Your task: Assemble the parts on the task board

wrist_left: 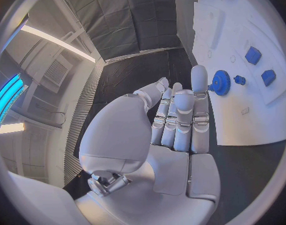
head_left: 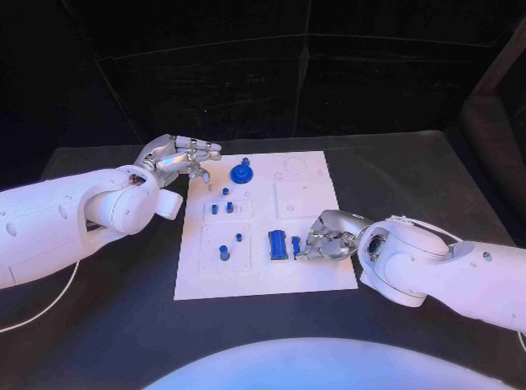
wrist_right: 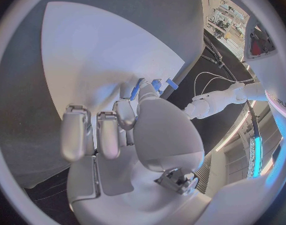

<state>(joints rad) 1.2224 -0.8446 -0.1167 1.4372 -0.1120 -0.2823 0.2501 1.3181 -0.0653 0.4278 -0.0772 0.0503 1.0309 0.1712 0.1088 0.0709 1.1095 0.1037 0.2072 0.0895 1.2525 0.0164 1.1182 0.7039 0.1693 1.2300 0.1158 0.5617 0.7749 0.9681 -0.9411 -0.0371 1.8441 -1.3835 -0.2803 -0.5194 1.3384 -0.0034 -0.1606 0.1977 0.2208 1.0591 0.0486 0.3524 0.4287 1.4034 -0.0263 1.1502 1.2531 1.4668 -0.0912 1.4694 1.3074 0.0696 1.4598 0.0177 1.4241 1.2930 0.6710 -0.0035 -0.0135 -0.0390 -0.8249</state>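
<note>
The flat white rectangular task board (head_left: 263, 268) lies in the middle of the black bench (head_left: 427, 162), with small blue plastic parts spread over it: a round toothed blue gear (head_left: 243, 172) near its far edge, several short blue pegs (head_left: 222, 209) below that, and a larger blue block (head_left: 279, 244) beside a slim blue piece (head_left: 296, 244) near the board's right side.

The right hand (head_left: 321, 242) rests at the board's right side with its fingers (wrist_right: 127, 112) curled in just beside the slim blue piece. They seem to pinch or touch it, but I cannot tell for sure whether it is truly held.

The left hand (head_left: 178, 158) hovers at the board's far left corner, fingers (wrist_left: 180, 120) straight and held together, grasping nothing; the gear sits just beyond their tips.

The risk, as I judge it: if the right hand's hold is shallow, the slim piece could tip or slide against the block instead of lifting cleanly. The left hand, so near the gear, could knock it sideways on a careless reach.
</note>
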